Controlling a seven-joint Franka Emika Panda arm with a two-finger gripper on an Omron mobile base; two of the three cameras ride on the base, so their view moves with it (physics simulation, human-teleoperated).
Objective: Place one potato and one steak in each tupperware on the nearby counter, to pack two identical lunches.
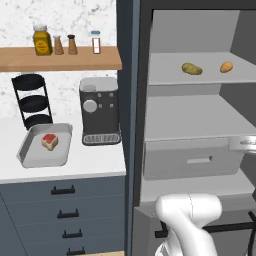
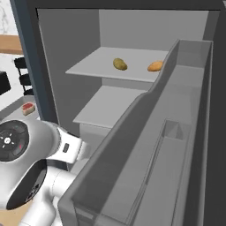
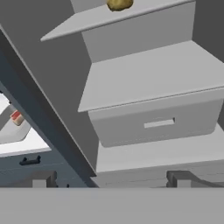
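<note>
Lighting looks flat and even from my end, no glare anywhere. The fridge [image 1: 200,115] interior is soft grey with faint shading under its shelves. Everything's sharp, just low-res render jaggies, and I see no edge distortion or blur

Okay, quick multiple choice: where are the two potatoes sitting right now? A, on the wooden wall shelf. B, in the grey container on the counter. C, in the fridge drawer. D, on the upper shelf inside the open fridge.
D: both potatoes, the brownish potato and the orange potato, lie on the upper fridge shelf; the grey container on the counter holds only a steak.
</note>
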